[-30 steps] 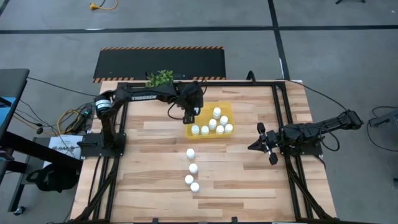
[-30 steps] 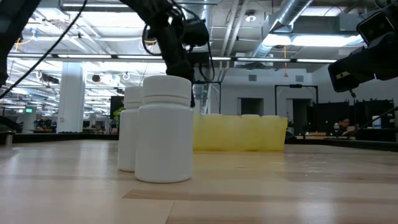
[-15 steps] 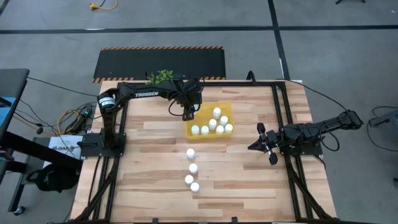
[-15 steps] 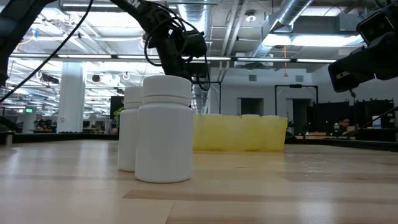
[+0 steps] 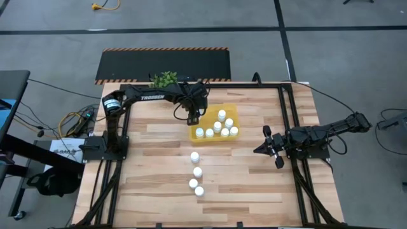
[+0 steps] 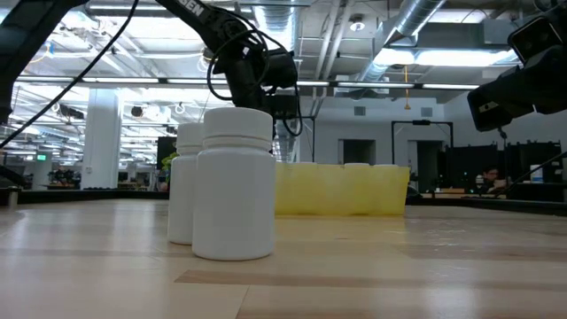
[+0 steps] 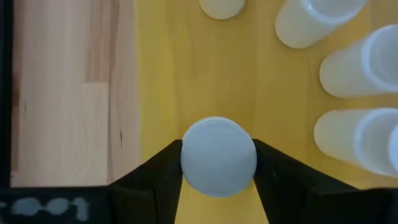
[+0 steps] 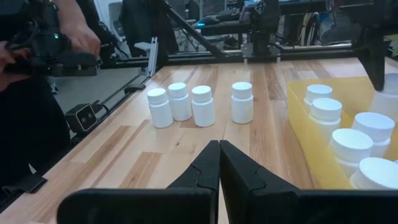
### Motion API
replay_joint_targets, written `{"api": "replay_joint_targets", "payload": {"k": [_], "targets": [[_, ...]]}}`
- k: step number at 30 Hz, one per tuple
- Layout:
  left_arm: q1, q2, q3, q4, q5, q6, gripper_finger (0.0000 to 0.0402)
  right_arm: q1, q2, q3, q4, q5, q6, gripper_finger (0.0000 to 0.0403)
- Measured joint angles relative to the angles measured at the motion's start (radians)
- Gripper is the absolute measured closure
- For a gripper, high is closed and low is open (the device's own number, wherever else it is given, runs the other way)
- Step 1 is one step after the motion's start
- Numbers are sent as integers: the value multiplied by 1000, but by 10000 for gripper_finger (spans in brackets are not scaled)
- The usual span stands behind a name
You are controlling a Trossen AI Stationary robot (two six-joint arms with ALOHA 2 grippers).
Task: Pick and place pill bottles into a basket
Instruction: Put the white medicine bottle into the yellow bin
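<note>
Pill bottle [image 7: 218, 156] pinched in the left gripper [image 7: 217, 163] jaws, hanging over the yellow basket [image 5: 196, 124] for dropping; right gripper [image 5: 268, 149] rests aside, jaws pressed together.

We see a wooden table [image 5: 152, 165] made of light planks. A yellow basket [image 5: 196, 124] sits on it near the far edge. Four white pill bottles [image 5: 197, 172] stand in a line on the bare wood, nearer to us than the basket.
</note>
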Motion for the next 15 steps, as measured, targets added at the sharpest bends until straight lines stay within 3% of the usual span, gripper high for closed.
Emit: {"api": "replay_joint_targets", "payload": {"k": [15], "targets": [[-10,40,2,16,16,-8,237,0,0,0,0,0,0,401]]}}
